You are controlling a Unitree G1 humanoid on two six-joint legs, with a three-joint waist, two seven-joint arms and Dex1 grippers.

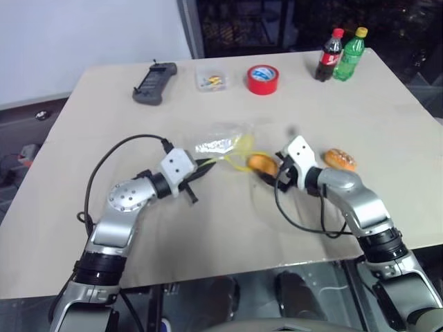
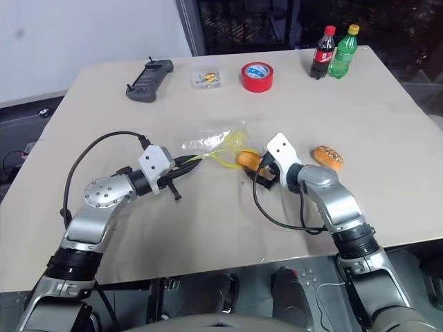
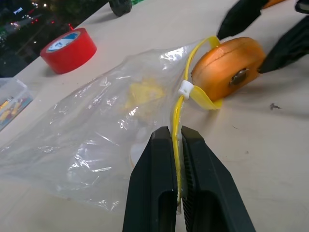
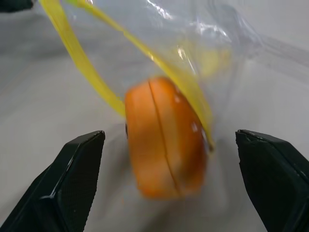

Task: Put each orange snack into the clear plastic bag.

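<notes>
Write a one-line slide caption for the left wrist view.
Left gripper pinches the clear plastic bag by its yellow strip while an orange snack sits at the bag's mouth.

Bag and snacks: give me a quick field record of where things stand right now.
left gripper: shut on the clear plastic bag, at its yellow strip
right gripper: open, fingers either side of one orange snack
that snack: at the bag's mouth, lying on the table
other orange snack: on the table, outside the bag, beside the right arm
</notes>
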